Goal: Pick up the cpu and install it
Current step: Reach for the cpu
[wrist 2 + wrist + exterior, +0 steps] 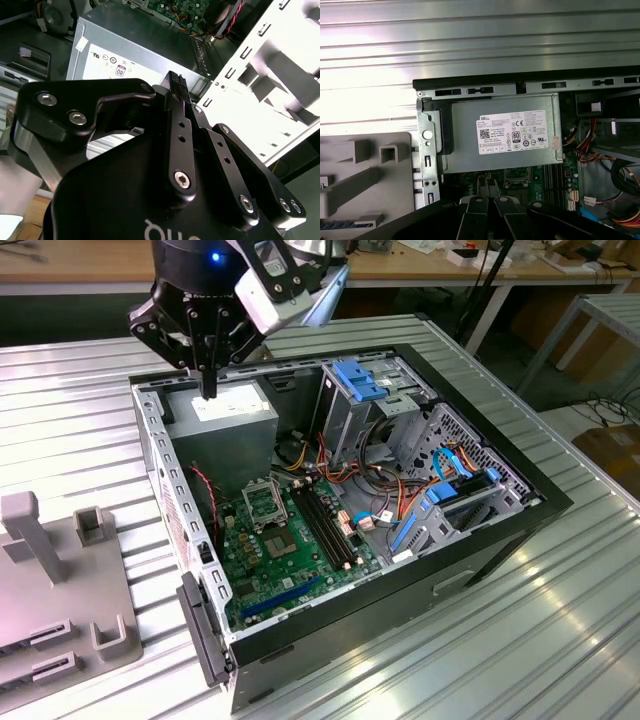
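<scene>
Hanging over the back corner of the open case (150, 455), my jaws are together. The fingertips (174, 81) touch, and I see nothing between them. Directly under them is the power supply (222, 423), the grey box with the white label, which is not the thing I need. The cpu (278, 543), as I judge it, is the small grey square lying flat on the green board (250, 575). It is just beside the hollow socket frame (262, 502) and near the black memory slots (326, 527), but I cannot be fully sure it is the chip. From my jaws it lies downward and toward the exterior view's right, past the edge of the power supply and deeper in the case, so well apart from me. It is square, so it has no long axis, and its sides run about parallel to the memory slots. In the first wrist view the socket frame (518, 175) shows just past the power supply (500, 135).
</scene>
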